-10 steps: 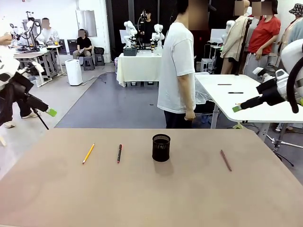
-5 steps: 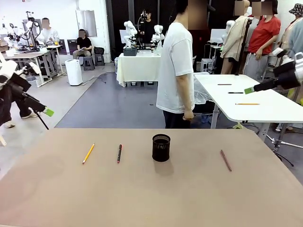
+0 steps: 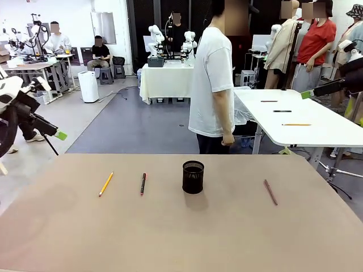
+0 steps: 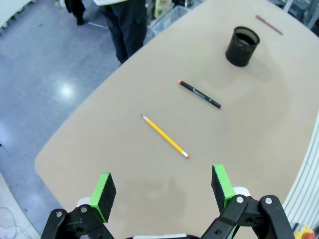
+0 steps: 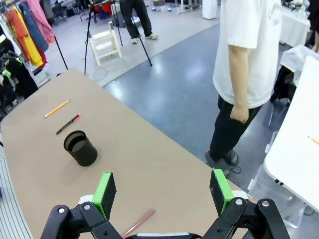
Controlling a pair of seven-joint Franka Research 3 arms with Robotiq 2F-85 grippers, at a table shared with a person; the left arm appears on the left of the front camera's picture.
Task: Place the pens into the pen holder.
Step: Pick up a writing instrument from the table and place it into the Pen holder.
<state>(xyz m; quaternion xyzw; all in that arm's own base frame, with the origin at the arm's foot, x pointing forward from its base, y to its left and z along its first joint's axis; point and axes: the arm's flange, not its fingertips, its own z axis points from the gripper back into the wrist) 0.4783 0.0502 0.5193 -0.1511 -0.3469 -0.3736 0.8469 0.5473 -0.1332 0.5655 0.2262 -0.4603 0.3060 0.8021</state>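
From across the table, the left gripper (image 3: 58,135) hangs in the air off the table's (image 3: 170,243) left side, well apart from everything on it. Inward from it and lower lie the orange-yellow pencil (image 3: 105,184), then the dark pen with red ends (image 3: 143,183), then the upright pen holder (image 3: 193,177). The right gripper (image 3: 309,94) is high off the right side, and the reddish-brown pen (image 3: 270,192) lies flat well below it. A person (image 3: 211,85) in a white shirt stands at the far edge. Looking down along the left gripper (image 4: 163,185), its green fingers (image 4: 104,189) stand wide apart with nothing between them. The orange-yellow pencil (image 4: 165,136) lies on the table (image 4: 99,144) just past the gap. The dark pen with red ends (image 4: 199,94) is farther out, the pen holder (image 4: 242,46) beyond that, and the reddish-brown pen (image 4: 269,25) farthest. Along the right gripper (image 5: 163,188), the fingers (image 5: 220,190) are likewise spread and empty. The reddish-brown pen (image 5: 139,223) lies below the gap, nearer the left-hand finger. The pen holder (image 5: 80,148) stands farther off on that same side, with the dark pen with red ends (image 5: 68,124) and orange-yellow pencil (image 5: 57,108) beyond it. The person (image 5: 244,55) stands past the table's (image 5: 149,164) edge.
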